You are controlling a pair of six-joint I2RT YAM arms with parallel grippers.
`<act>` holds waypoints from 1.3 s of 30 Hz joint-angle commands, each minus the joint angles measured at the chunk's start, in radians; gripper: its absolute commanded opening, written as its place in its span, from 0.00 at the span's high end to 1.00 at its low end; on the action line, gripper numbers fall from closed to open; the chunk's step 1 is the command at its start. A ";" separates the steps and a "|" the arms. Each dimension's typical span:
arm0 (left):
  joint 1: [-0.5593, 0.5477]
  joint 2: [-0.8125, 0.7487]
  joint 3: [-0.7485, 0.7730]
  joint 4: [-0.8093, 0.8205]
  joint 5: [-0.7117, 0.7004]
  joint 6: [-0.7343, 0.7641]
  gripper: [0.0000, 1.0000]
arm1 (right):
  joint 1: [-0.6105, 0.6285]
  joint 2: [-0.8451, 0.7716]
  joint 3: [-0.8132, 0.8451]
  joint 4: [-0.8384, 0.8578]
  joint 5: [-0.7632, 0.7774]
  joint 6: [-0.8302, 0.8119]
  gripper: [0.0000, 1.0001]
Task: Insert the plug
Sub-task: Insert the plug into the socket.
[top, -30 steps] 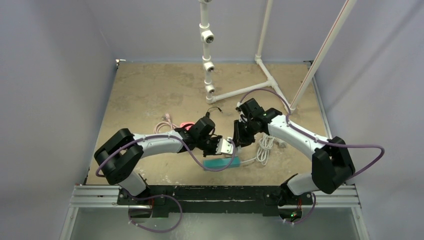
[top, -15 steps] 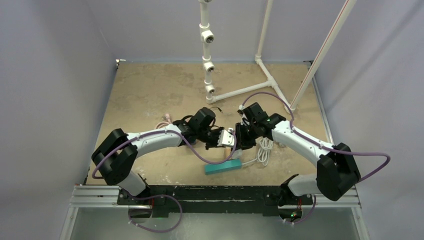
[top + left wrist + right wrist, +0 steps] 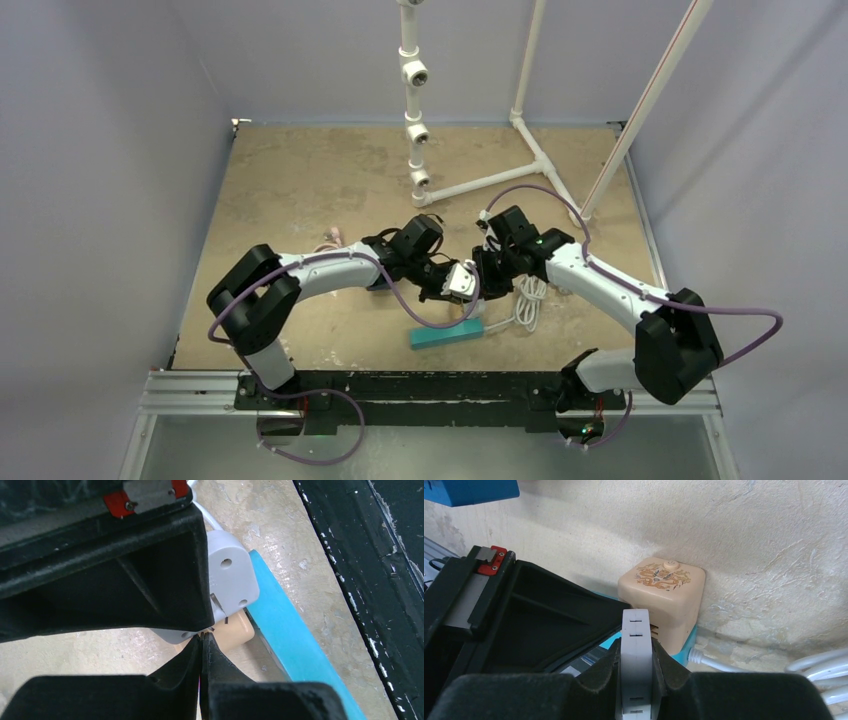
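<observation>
right gripper (image 3: 636,655): your jaws are clamped on the grey plug (image 3: 636,625).
left gripper (image 3: 202,641): pinched fully shut, tips right up against the plug.
plug: sits between your two grippers, about 12 o'clock from the teal strip (image 3: 447,333) in the top view.
cube (image 3: 665,597): beige, just past the plug, touching the strip.
cable (image 3: 528,298): white, 3 o'clock of the plug.

Room above the teal power strip (image 3: 446,333) is taken up by the left pincer (image 3: 453,285) and right pincer (image 3: 483,274), set close together. The right side is blocked by a coiled white cable (image 3: 528,298); open surface (image 3: 290,180) is found far left.
</observation>
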 commanded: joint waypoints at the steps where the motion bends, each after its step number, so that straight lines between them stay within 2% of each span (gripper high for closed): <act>1: -0.007 0.036 0.029 -0.022 0.034 0.064 1.00 | -0.010 0.007 -0.036 -0.070 0.054 -0.050 1.00; 9: -0.022 0.063 0.036 -0.142 0.010 0.177 1.00 | -0.024 0.008 -0.006 -0.130 0.085 -0.065 1.00; 15: -0.024 0.069 0.026 -0.172 -0.014 0.208 1.00 | -0.035 0.021 0.013 -0.164 0.108 -0.073 1.00; 16: -0.023 0.069 0.022 -0.177 -0.018 0.214 1.00 | -0.037 0.017 0.016 -0.168 0.113 -0.072 0.97; 21: -0.023 0.066 0.006 -0.177 -0.024 0.215 1.00 | -0.051 -0.003 0.016 -0.169 0.104 -0.062 0.63; 25: -0.023 0.064 0.001 -0.159 -0.030 0.203 1.00 | -0.055 -0.014 0.019 -0.157 0.083 -0.059 0.53; 31: -0.022 0.060 -0.004 -0.148 -0.030 0.193 1.00 | -0.060 -0.030 0.026 -0.153 0.061 -0.051 0.53; 36: -0.023 0.055 -0.015 -0.128 -0.030 0.182 1.00 | -0.064 -0.044 0.042 -0.165 0.042 -0.047 0.60; 39: -0.023 0.051 -0.023 -0.120 -0.032 0.179 1.00 | -0.064 -0.044 0.053 -0.169 0.030 -0.048 0.58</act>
